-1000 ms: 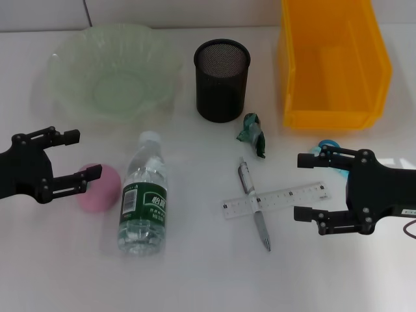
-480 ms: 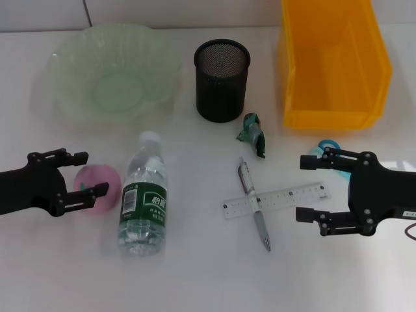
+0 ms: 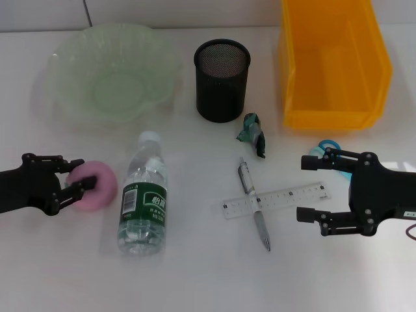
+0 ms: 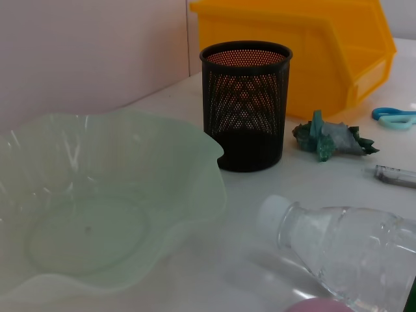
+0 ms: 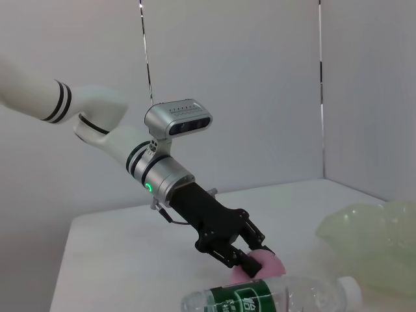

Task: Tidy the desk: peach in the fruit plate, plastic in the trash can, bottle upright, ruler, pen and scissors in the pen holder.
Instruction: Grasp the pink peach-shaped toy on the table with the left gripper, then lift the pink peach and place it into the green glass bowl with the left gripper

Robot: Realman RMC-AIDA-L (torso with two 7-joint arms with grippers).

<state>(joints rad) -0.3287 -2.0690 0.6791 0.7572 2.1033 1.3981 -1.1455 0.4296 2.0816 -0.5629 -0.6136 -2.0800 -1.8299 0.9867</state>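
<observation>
left gripper (image 3: 73,184) fingers pinching pink peach (image 3: 96,188) | right gripper (image 3: 320,190) wide open, idle | risk: round peach squirts out, grip sits off-centre, water bottle (image 3: 143,196) just beside

Both arms low over the table, left gripper closed on the peach, right gripper spread and idle.

Left gripper (image 3: 73,184) sits at the lower left of the head view, black forearm entering from the left edge, fingers pointing right and pinched against the pink peach (image 3: 96,186). The right wrist view shows the same arm reaching in from the upper left: white link, silver wrist with a green light, black fingers (image 5: 250,259) clamped on the peach. Right gripper (image 3: 311,187) is at the lower right, fingers pointing left, jaws wide apart, holding nothing.
</observation>
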